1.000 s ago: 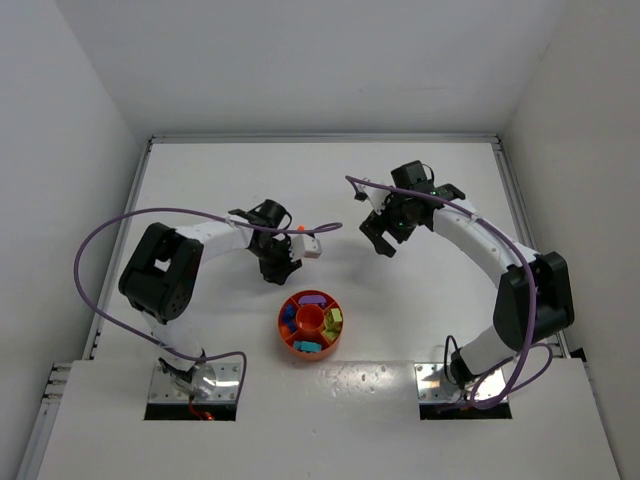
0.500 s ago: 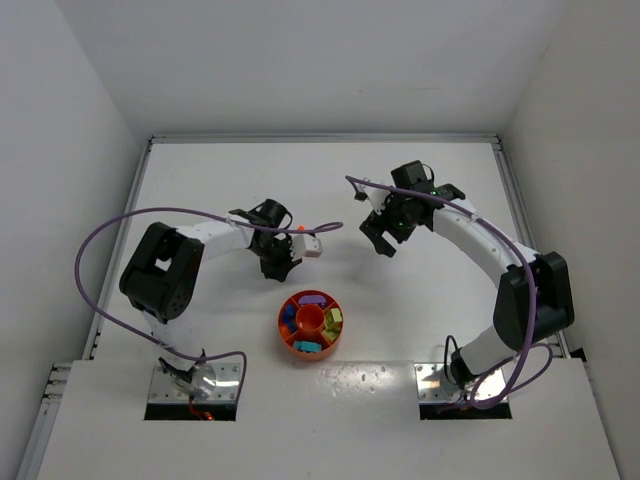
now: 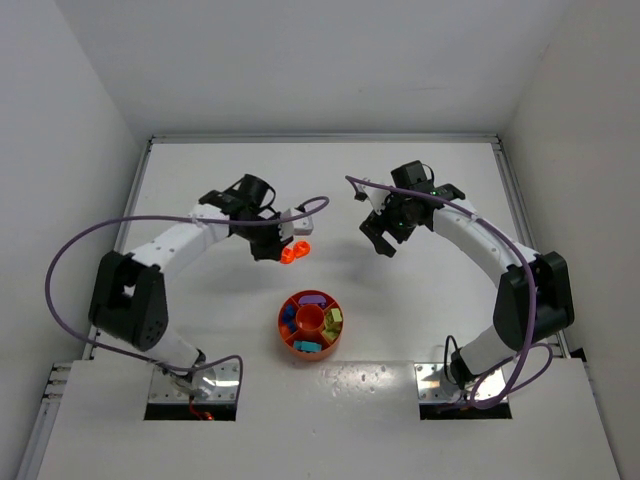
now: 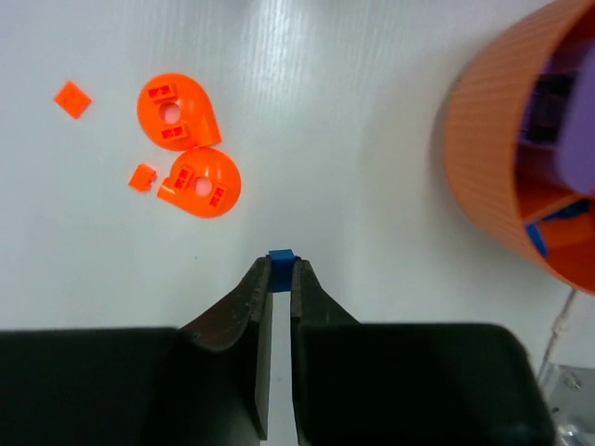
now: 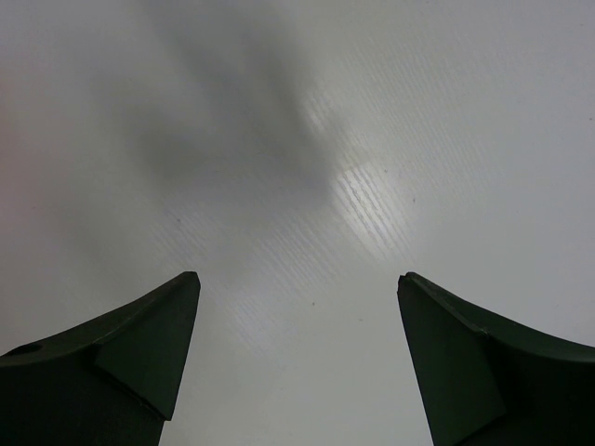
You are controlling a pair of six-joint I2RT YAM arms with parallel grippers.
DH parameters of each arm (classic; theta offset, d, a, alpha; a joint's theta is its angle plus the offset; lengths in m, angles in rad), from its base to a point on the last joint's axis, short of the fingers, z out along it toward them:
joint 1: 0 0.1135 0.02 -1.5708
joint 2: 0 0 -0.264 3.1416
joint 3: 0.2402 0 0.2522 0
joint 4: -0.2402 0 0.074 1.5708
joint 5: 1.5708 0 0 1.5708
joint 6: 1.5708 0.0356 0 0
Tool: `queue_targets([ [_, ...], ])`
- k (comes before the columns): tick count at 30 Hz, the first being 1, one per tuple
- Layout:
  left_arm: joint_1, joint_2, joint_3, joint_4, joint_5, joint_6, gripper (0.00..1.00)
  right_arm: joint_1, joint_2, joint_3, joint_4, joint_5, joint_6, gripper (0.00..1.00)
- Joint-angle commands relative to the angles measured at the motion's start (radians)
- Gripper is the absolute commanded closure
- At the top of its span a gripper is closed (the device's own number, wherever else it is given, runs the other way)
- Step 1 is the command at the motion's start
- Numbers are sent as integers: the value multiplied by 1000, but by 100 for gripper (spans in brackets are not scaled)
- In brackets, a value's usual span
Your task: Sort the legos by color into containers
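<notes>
My left gripper [image 4: 282,269] is shut on a tiny blue lego brick [image 4: 282,259], pinched at its fingertips above the table. In the top view the left gripper [image 3: 268,248] is up and left of the round orange-red divided tray [image 3: 287,335], which holds purple, blue, teal and yellow-green bricks. The tray's wall [image 4: 483,177] shows at the right of the left wrist view. Two orange-red teardrop pieces [image 4: 177,110] [image 4: 200,183] and two tiny orange-red bricks [image 4: 72,98] [image 4: 142,177] lie on the table ahead. My right gripper [image 5: 297,279] is open and empty over bare table [image 3: 382,238].
The orange-red pieces [image 3: 293,252] lie just right of the left gripper in the top view. A purple cable [image 3: 310,205] loops off the left wrist. White walls close off the table at the back and both sides.
My left arm has swung its elbow out to the left and the gripper has lifted up off the table. The orange-red pieces now show beside it. The right arm has not moved.
</notes>
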Motion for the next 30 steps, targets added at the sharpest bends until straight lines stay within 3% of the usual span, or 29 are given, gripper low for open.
queue_targets([
  [1, 12, -111, 34, -190, 119, 92, 100, 3, -9, 35, 16, -7, -11, 13],
  [7, 1, -188, 63, -459, 237, 234, 97, 3, -9, 35, 16, -7, -11, 13],
  [11, -46, -211, 63, -524, 281, 274, 96, 3, -9, 35, 16, -7, -11, 13],
  [22, -308, -261, 5, -438, 203, 148, 94, 3, -27, 35, 7, -7, -20, 14],
  [28, -367, -271, -43, -372, 166, 93, 93, 3, -36, 26, 7, -7, -20, 14],
  [30, -393, -271, -43, -363, 157, 93, 86, 3, -36, 26, 7, -7, -20, 14],
])
